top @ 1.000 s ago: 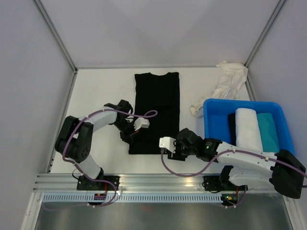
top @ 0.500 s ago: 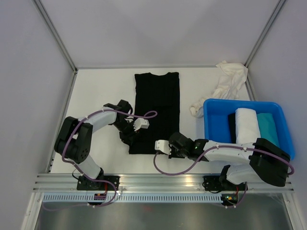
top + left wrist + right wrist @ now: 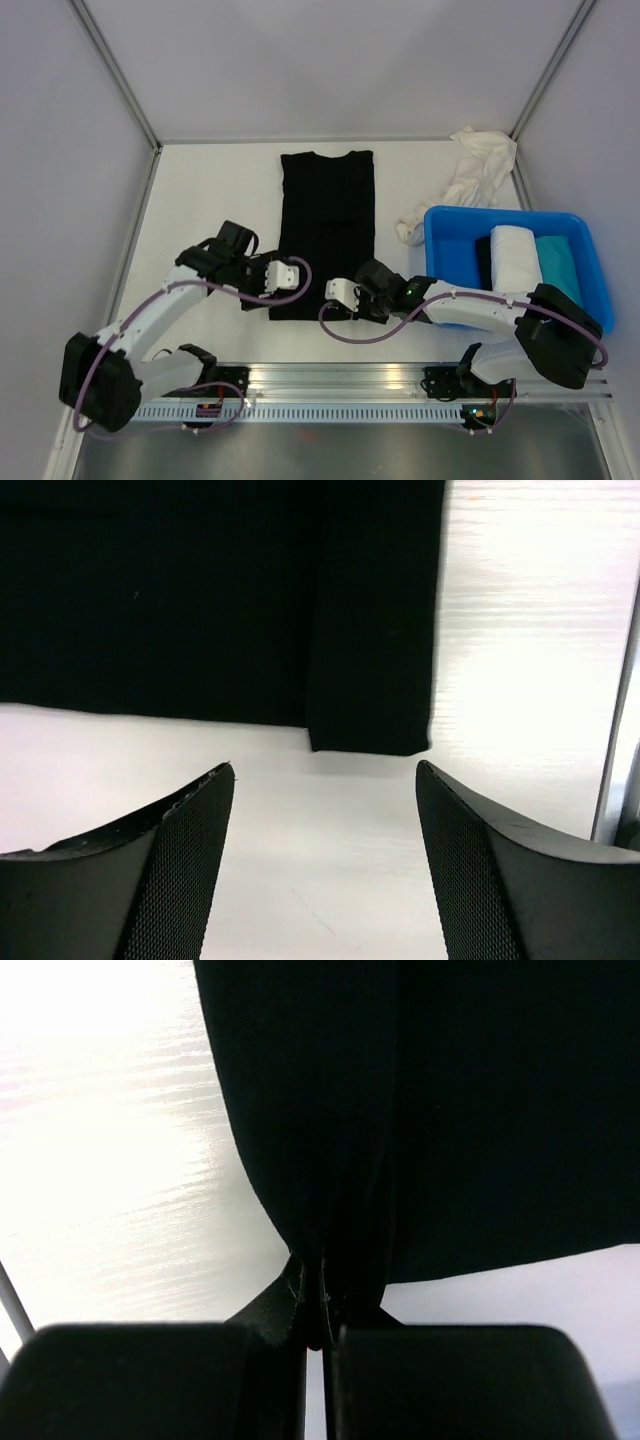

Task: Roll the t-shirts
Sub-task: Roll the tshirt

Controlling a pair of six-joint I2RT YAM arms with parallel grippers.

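Tabletop [image 3: 215, 185] white, walls [image 3: 340, 60] grey, black t-shirt [image 3: 328, 210] flat

White-and-black jointed arms [image 3: 160, 305], purple cables [image 3: 335, 335], black mesh-textured fingers [image 3: 180, 860]

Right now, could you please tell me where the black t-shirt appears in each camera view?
Top external: black t-shirt, a long folded strip at the centre of the table.
Left wrist: black t-shirt across the top, beyond the open left pincer.
Right wrist: black t-shirt upper right, its hem pinched in the shut right pincer.
Shared landmark: the shirt's near hem against the white table.
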